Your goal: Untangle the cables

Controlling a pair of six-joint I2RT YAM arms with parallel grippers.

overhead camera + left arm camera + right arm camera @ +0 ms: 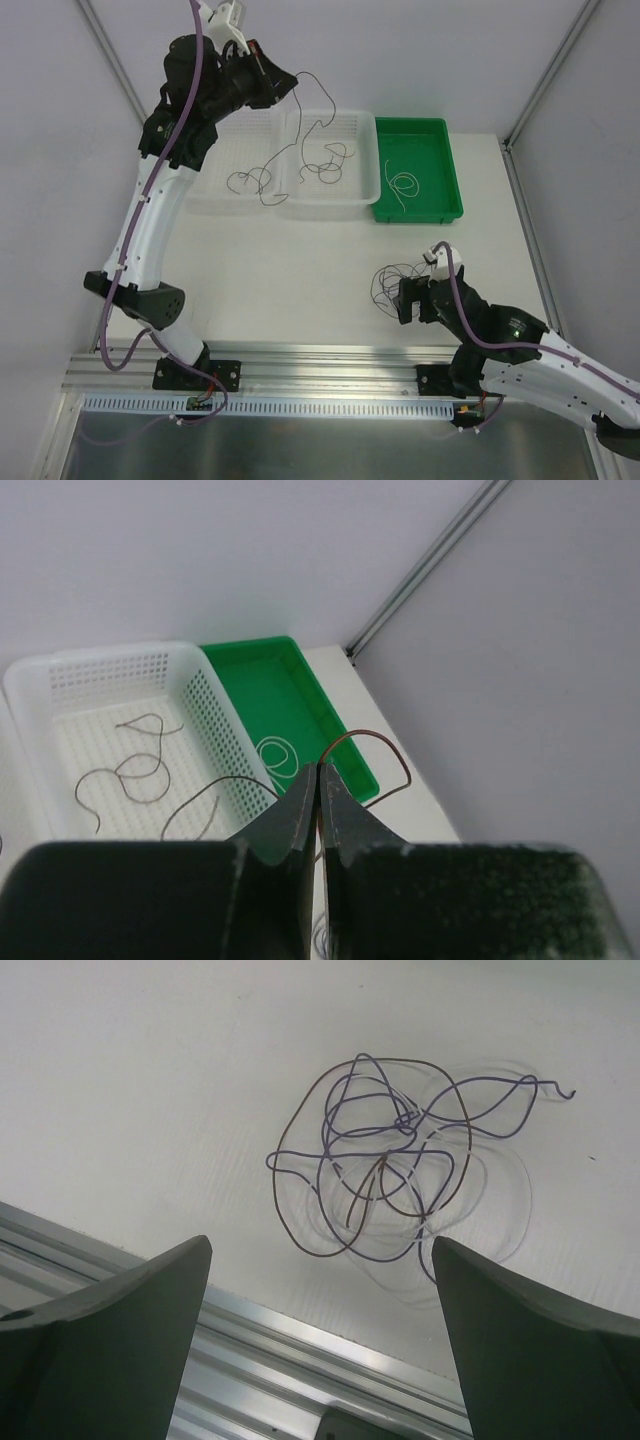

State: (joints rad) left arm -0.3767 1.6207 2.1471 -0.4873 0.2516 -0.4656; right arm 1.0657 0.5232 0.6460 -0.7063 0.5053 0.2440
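Observation:
My left gripper (pixel 272 82) is raised high above the white baskets and shut on a thin brown cable (pixel 333 103). The cable loops out past the fingertips and hangs down toward the baskets. In the left wrist view the jaws (pixel 320 772) are pressed together on this brown cable (pixel 385 742). A tangled clump of dark, brown and white cables (pixel 392 283) lies on the table just ahead of my right gripper (pixel 404 302). In the right wrist view that gripper (pixel 322 1247) is open and empty, with the clump (pixel 390 1175) beyond its fingertips.
A white perforated basket (pixel 366 150) holds loose brown cables (pixel 326 162); a second basket (pixel 218 150) adjoins it on the left. A green tray (pixel 440 160) on the right holds a coiled white cable (pixel 401 185). An aluminium rail (pixel 300 1350) runs along the table's near edge.

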